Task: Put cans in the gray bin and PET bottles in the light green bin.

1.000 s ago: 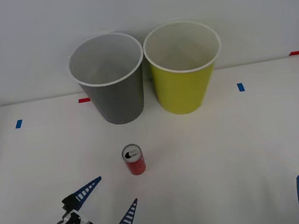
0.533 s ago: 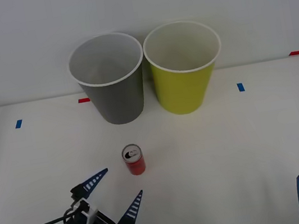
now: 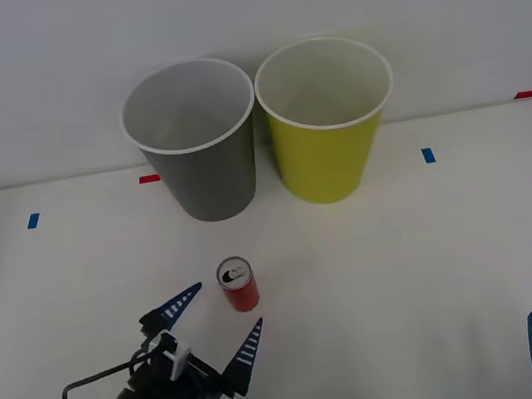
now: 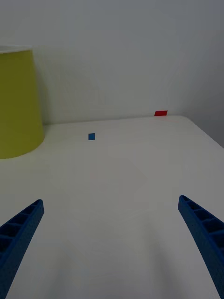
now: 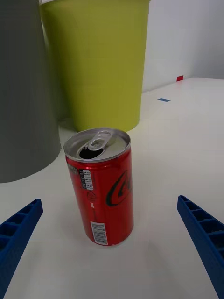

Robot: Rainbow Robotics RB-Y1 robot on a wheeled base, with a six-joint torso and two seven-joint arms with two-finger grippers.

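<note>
Left claw [image 3: 222,320] spread wide at the red can [image 3: 238,284] on the white desk [image 3: 407,258].

The can stands upright (its silver top shows an opened tab) in front of the gray bin [image 3: 197,145], apart from it, and the left claw's blue fingers [image 3: 180,301] flank it without touching; they grasp nothing. The light green bin [image 3: 328,124] sits just beside the gray one at the desk's back. The right claw [image 4: 112,243] waits raised at the near right corner, fingers parted and holding nothing.
</note>
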